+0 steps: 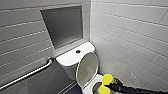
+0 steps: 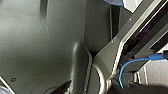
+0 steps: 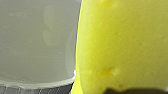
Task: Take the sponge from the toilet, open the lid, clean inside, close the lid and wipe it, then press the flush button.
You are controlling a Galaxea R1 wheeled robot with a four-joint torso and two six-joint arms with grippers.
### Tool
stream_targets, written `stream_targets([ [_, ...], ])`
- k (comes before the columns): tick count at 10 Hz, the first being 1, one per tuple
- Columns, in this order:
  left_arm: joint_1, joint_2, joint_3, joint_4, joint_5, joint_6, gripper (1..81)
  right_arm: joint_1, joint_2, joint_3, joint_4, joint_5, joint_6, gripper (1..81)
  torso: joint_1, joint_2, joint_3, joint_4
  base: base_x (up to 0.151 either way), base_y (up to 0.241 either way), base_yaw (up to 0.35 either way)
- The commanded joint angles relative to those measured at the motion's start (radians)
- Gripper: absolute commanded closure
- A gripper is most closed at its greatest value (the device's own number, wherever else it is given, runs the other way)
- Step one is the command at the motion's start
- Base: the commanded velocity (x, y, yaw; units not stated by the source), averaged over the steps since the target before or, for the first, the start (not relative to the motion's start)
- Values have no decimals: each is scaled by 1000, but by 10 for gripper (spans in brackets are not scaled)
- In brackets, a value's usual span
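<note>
The sponge (image 1: 108,79) is pinched in the jaws of the right gripper (image 1: 108,85), over the open bowl of the toilet (image 1: 71,59). The lid (image 1: 87,65) stands raised, so pickup and opening look done. Scrubbing inside, closing, wiping and the flush button (image 1: 78,51) remain.

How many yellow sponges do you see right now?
1. The sponge is held by the right end effector over the open toilet bowl; another could be hidden behind the raised lid.
</note>
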Motion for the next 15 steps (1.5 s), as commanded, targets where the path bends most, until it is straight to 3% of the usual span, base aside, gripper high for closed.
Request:
stream_targets([
  [1,19,-5,-3,19,50,1,10,144,7,-17,28,-48,2,811,0,0,-50,0,0,0,0],
  [4,25,12,-26,21,50,1,10,169,38,-66,42,-51,2,811,0,0,-131,0,0,0,0],
  [6,27,15,-26,21,50,1,10,199,70,-110,51,-71,8,811,0,1,-111,0,0,0,0],
  [12,38,21,-39,19,49,1,10,265,265,-374,52,-135,28,811,1,2,-123,0,0,0,0],
  [15,56,15,-39,18,49,-1,10,239,332,-540,51,-118,88,811,1,2,-124,0,0,0,0],
])
